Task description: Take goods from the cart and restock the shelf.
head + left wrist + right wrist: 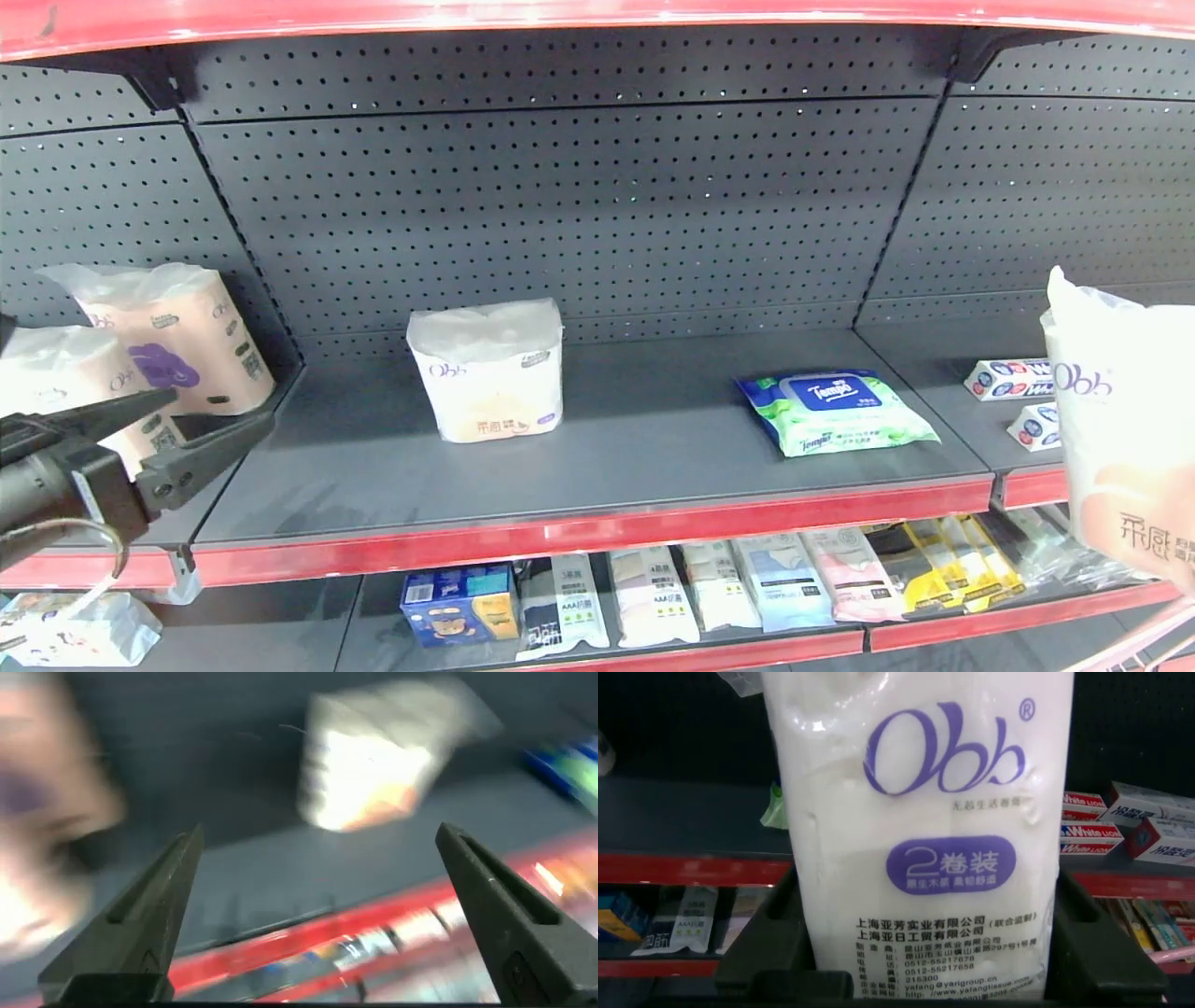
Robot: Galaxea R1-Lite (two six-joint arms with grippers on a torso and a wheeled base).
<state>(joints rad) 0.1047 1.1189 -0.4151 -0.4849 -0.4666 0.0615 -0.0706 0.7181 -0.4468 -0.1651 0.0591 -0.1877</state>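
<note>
Holding the two-roll tissue pack [1120, 420] clamped in my right gripper [924, 938] off the right end of the shelf [653, 448], left gripper [222, 411] spread empty, I reckon placement comes next: set it beside the matching pack [487, 373].

Purple print — tissue pack [915, 840], blue label — wipes [836, 411]

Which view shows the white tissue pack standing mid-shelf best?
The head view: the white tissue pack stands whole and upright on the shelf. The left wrist view catches it blurred beyond the open left gripper. The right wrist view faces the held pack instead.
</note>
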